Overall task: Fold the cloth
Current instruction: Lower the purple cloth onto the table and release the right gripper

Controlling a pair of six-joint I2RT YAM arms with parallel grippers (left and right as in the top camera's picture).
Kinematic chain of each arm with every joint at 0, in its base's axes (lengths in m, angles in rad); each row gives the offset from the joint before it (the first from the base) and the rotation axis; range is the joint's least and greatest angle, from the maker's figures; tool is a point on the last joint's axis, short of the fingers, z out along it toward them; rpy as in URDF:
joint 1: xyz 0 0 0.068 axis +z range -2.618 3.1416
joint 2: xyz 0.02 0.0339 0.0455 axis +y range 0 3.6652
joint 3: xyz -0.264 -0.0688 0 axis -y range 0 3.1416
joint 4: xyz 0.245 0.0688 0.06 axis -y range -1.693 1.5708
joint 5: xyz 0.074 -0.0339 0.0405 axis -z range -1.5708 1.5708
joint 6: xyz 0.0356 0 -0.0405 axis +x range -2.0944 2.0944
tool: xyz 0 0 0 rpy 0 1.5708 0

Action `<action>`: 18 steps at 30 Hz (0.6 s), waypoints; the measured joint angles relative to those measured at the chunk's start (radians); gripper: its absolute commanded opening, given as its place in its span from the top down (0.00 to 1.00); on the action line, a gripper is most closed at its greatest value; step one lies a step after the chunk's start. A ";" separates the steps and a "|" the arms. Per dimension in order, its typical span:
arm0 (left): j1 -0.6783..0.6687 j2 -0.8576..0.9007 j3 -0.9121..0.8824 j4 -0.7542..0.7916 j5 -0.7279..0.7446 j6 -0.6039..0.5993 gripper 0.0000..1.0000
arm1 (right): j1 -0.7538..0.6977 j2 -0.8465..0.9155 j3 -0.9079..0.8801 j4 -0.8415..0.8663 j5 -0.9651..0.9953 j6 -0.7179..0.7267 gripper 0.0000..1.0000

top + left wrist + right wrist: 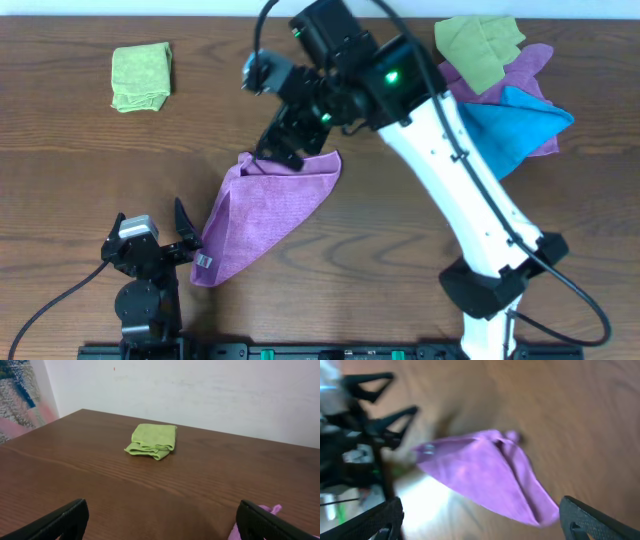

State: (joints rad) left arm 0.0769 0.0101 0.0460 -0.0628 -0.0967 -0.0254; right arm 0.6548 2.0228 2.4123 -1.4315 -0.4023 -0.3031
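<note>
The purple cloth (262, 212) lies folded into a rough triangle in the middle of the table, with its white tag (204, 262) at the near corner. It also shows in the right wrist view (485, 472). My right gripper (284, 150) is open and hovers high above the cloth's far edge, holding nothing. My left gripper (170, 235) is open and empty at the near left, its right finger beside the cloth's tagged corner; a purple edge (267, 510) shows by that finger in the left wrist view.
A folded green cloth (141, 75) lies at the far left, also in the left wrist view (152, 440). At the far right is a pile: a green cloth (478, 45), a bright blue cloth (515, 125) and another purple cloth (530, 75).
</note>
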 measured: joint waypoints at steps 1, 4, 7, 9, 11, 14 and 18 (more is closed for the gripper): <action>0.000 0.000 0.000 0.000 0.000 0.000 0.05 | -0.015 0.000 -0.018 0.002 0.017 0.000 0.03; 0.000 0.000 0.000 0.000 0.000 0.000 0.05 | -0.037 0.006 -0.097 0.014 0.041 0.003 0.02; 0.000 0.000 0.000 0.000 0.000 0.000 0.05 | -0.039 0.033 -0.233 0.052 0.054 0.004 0.01; 0.000 0.000 0.000 0.000 0.000 0.000 0.05 | -0.034 0.059 -0.373 0.109 0.059 -0.001 0.01; 0.000 0.000 0.000 0.000 0.000 0.000 0.05 | -0.031 0.068 -0.441 0.137 0.060 -0.003 0.01; 0.000 0.000 0.000 0.000 -0.002 0.000 0.05 | -0.023 0.068 -0.507 0.186 0.068 -0.006 0.01; 0.000 0.000 0.000 0.000 -0.013 0.000 0.05 | -0.026 0.068 -0.560 0.220 0.085 -0.008 0.03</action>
State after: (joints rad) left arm 0.0769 0.0101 0.0460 -0.0624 -0.1101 -0.0254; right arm 0.6285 2.0903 1.8526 -1.2114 -0.3172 -0.3115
